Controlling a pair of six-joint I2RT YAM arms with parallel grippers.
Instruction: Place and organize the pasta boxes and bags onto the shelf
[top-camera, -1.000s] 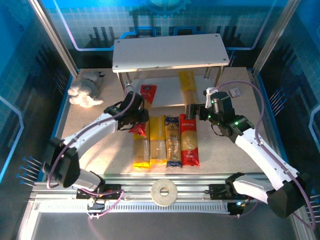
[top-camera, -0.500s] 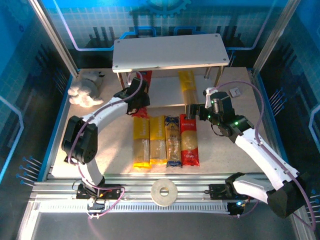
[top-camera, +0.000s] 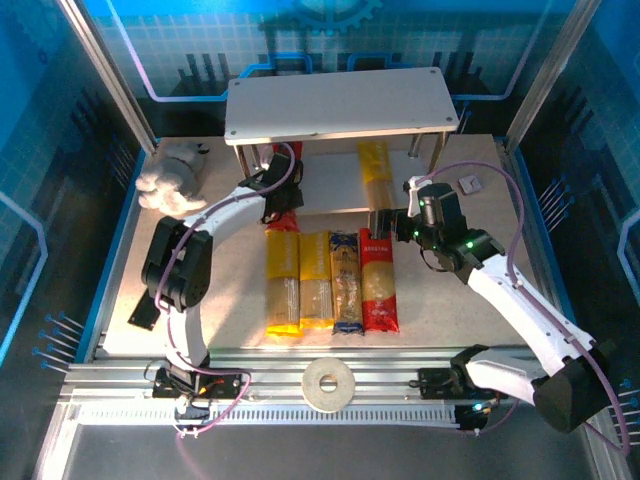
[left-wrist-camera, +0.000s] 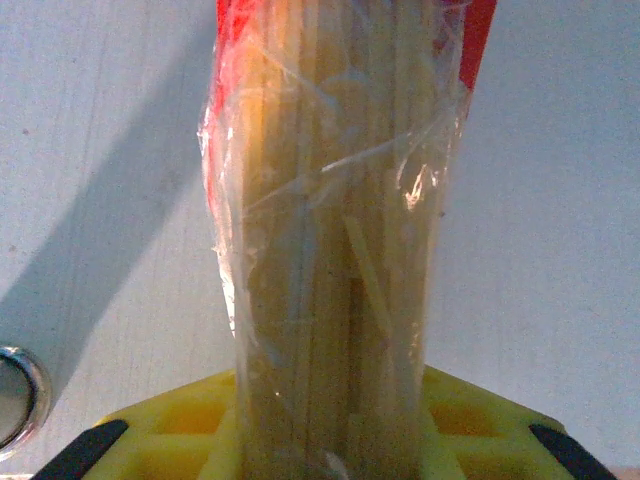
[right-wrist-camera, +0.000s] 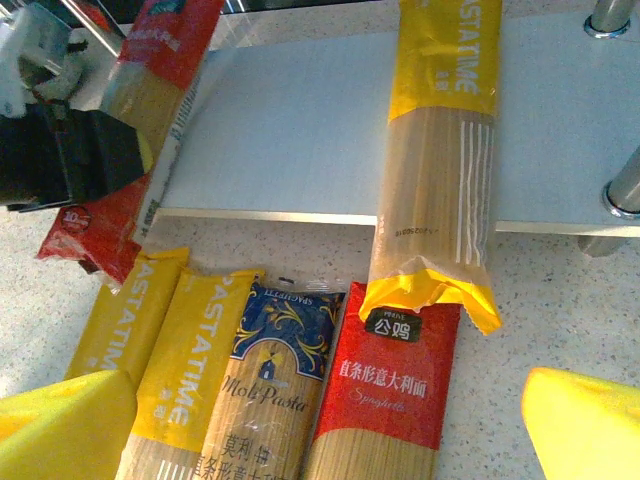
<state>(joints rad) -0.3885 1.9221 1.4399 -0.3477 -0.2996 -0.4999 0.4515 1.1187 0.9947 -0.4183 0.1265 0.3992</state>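
Note:
A red spaghetti pack (top-camera: 283, 222) is clamped in my left gripper (top-camera: 279, 198), which is shut on it and holds it over the left part of the shelf's lower board (top-camera: 335, 188). In the left wrist view the pack (left-wrist-camera: 335, 230) runs up between the yellow fingers (left-wrist-camera: 170, 440). One yellow pack (top-camera: 375, 172) lies on the lower board, its near end overhanging. Two yellow packs (top-camera: 283, 282) (top-camera: 316, 280), a blue pack (top-camera: 346, 280) and a red pack (top-camera: 379, 282) lie side by side on the table. My right gripper (top-camera: 386, 222) hovers open above the red pack (right-wrist-camera: 385, 385).
The shelf's top board (top-camera: 340, 105) is bare and covers the back of the lower board. Metal legs (right-wrist-camera: 625, 190) stand at the shelf's right end. A white cloth lump (top-camera: 170, 182) lies at back left, a tape roll (top-camera: 329, 385) on the front rail.
My left arm has carried the red pack away from the table row and back over the lower shelf board. The right arm has hardly moved.

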